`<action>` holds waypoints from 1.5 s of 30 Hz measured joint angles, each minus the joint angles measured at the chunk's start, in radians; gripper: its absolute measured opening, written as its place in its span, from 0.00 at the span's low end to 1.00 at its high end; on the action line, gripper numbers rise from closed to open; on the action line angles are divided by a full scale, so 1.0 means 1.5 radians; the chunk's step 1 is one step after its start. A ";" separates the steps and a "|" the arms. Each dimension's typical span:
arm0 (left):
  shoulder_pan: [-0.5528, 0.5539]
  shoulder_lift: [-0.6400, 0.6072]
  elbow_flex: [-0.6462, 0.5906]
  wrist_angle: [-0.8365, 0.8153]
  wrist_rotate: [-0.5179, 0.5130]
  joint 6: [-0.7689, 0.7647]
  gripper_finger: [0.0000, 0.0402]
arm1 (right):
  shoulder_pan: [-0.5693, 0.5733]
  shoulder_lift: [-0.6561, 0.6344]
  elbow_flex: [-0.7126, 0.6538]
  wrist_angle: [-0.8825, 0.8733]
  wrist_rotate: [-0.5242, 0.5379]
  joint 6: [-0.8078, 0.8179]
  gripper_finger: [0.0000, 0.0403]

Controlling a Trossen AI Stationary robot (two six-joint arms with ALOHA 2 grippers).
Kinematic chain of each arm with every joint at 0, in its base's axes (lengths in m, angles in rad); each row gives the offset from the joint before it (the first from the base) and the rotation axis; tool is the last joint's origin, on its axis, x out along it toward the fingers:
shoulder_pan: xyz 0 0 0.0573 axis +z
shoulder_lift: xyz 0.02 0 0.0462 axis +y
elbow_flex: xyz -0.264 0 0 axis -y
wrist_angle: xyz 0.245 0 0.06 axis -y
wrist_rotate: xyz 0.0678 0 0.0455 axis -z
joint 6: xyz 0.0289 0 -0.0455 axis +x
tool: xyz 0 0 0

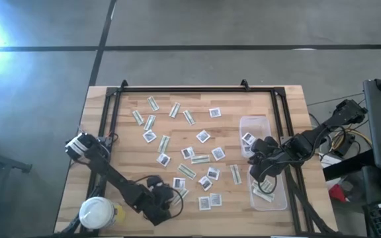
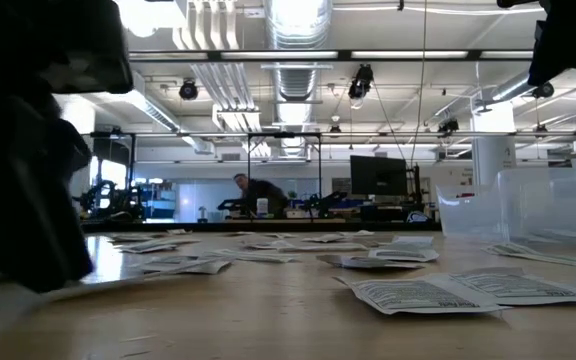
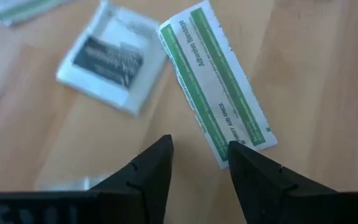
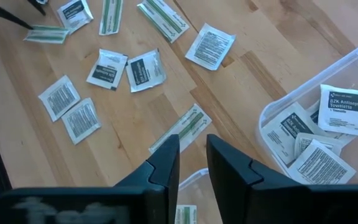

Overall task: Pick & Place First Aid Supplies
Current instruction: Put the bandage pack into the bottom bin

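Left gripper (image 3: 199,163), jaws parted and empty, hovers over a green-and-white strip (image 3: 219,87) lying flat on the table (image 3: 316,74), a white packet (image 3: 112,57) touching it (so both might lift together, I'd judge).

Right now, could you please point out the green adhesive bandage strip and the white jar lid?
green adhesive bandage strip (image 3: 219,90): left wrist view, middle of its printed face.
white jar lid (image 1: 96,212): high view, centre of the top.
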 joint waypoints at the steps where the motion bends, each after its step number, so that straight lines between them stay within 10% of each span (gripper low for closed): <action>1: -0.001 -0.008 0.001 -0.003 0.008 0.003 0.42 | 0.000 0.000 0.000 0.001 0.000 0.000 0.18; 28: -0.029 -0.041 0.009 0.014 -0.003 -0.057 0.42 | 0.000 0.000 0.000 0.011 0.000 -0.001 0.18; 45: -0.052 -0.033 0.006 0.016 0.024 0.175 0.42 | 0.000 0.000 0.000 0.011 0.000 -0.001 0.19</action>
